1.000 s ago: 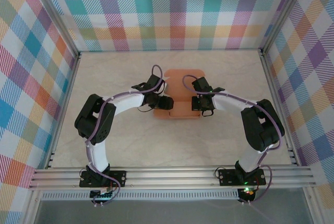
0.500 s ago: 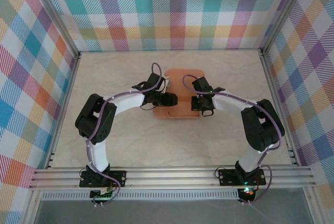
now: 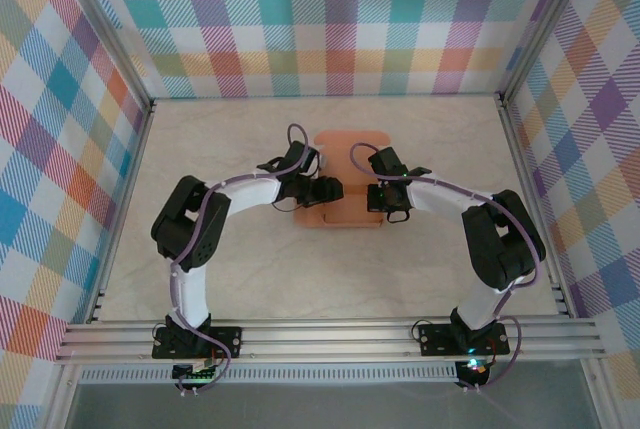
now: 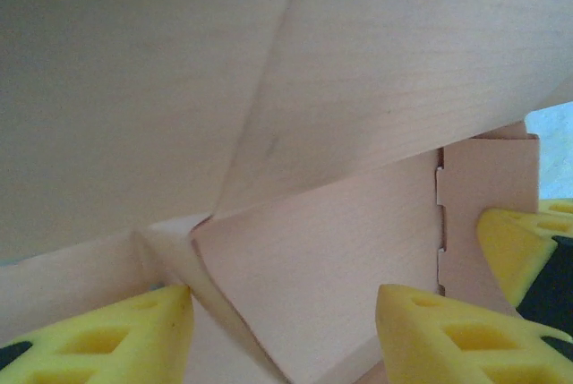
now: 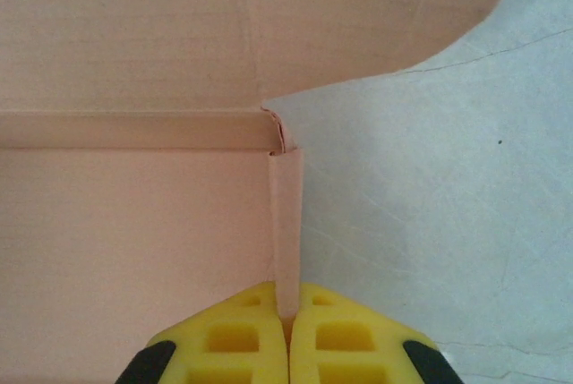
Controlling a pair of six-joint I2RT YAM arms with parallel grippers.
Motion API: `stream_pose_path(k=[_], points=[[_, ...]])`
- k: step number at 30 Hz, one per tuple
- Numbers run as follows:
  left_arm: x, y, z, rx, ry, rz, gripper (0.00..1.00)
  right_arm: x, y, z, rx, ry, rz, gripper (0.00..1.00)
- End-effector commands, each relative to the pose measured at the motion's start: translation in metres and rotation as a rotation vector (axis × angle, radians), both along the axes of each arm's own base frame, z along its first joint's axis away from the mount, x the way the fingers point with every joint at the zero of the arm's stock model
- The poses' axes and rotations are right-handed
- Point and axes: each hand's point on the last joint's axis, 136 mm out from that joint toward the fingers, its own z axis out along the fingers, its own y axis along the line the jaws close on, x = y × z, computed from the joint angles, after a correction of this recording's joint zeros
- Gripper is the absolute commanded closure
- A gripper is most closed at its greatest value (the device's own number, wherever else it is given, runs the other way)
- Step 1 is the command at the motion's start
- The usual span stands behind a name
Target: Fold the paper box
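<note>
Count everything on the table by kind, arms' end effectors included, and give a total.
Box: 1
End effectors: 2 (left end effector, right end effector)
Total: 3

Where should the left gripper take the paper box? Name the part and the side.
Probably the unfolded left side flap of the paper box, pinched by its edge, one finger each side. It is thin card lying out flat to the left, and the right gripper clamps the opposite wall that way.
</note>
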Motion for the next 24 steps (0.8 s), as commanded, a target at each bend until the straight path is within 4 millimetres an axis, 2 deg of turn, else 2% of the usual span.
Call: stream_pose_path(k=[1,5,8,12,16,17,19,24], points=[[0.009,0.029,0.065,0.035,-0.145,0.045,0.44,0.001,0.001,0.018,0.008,-0.042,0.009,0.96],[0.008,0.068,0.1,0.01,-0.201,0.128,0.41,0.003,0.0,0.025,0.032,-0.057,0.012,0.95],[0.007,0.103,0.117,-0.029,-0.214,0.227,0.37,0.005,0.001,0.032,0.082,-0.066,0.004,0.96],[0.007,0.151,0.116,-0.068,-0.179,0.364,0.3,0.007,0.006,0.044,0.179,-0.085,0.014,0.96],[0.009,0.19,0.088,-0.163,-0.087,0.508,0.21,0.008,0.014,0.067,0.31,-0.126,0.034,0.97],[0.011,0.193,0.083,-0.196,-0.07,0.524,0.18,0.007,0.016,0.072,0.336,-0.132,0.038,0.97],[0.012,0.185,0.077,-0.229,-0.046,0.494,0.16,0.007,0.019,0.083,0.385,-0.151,0.049,0.97],[0.004,0.142,0.075,-0.255,-0.018,0.364,0.16,0.009,0.02,0.102,0.446,-0.193,0.052,0.97]])
